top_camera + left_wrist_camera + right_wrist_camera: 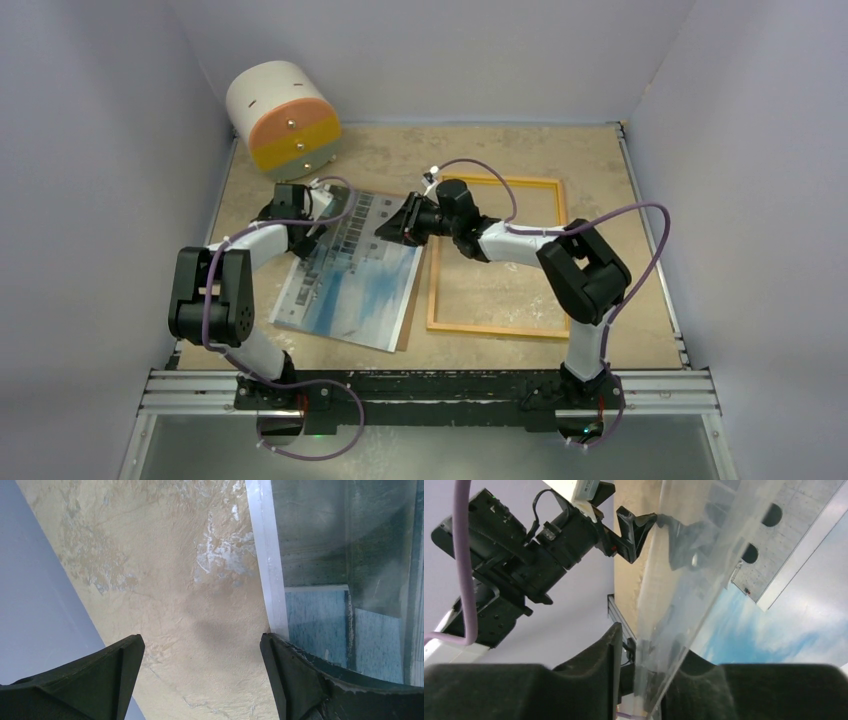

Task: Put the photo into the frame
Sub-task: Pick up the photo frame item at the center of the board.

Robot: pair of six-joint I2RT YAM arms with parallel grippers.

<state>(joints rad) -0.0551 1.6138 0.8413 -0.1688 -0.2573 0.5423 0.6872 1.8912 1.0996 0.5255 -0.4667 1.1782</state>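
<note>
Right tool [646,647] was slightly spread. Its black fingers [614,650] sat on both sides of one edge of the photo [764,630], not squeezing it. Left tool [202,647] was spread wide, with one finger at the photo's other edge. On the sandy surface [400,150], the photo lay just beside the yellow frame [495,328].

Arms [512,241] white, black joints; purple cables [645,206] (looping); jaws black.
</note>
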